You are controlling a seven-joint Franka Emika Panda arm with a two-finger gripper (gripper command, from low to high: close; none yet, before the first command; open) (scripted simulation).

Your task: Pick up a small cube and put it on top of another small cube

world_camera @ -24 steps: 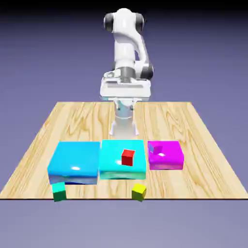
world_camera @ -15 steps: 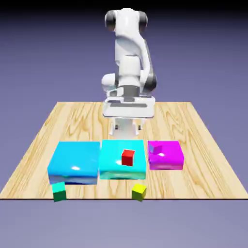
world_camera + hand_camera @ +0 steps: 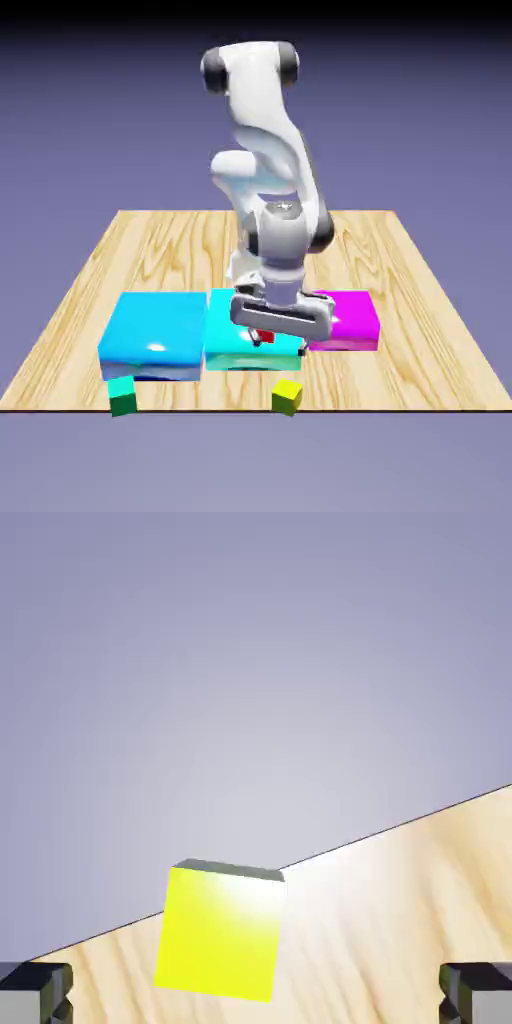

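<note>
The small yellow cube (image 3: 287,396) sits on the wooden table near its front edge, just ahead of the middle cyan block (image 3: 225,345). My gripper (image 3: 278,330) hangs above and slightly behind it, over that block's front part. In the hand view the yellow cube (image 3: 222,932) lies between and beyond the two grey fingertips (image 3: 35,992), left of the middle. The jaws stand wide apart, touch nothing and hold nothing, so the gripper (image 3: 256,997) is open. A tiny red cube (image 3: 263,338) on the cyan block is almost hidden behind the hand. A tiny green cube (image 3: 123,397) rests at the front on the exterior view's left.
Another flat cyan block (image 3: 153,335) lies beside the middle one on the exterior view's left, and a magenta block (image 3: 355,318) on its right. The table's front edge (image 3: 400,827) runs just past the yellow cube.
The arm has swung forward and down from the back of the table to above the middle cyan block. It now covers most of the red cube. The cubes have not moved.
</note>
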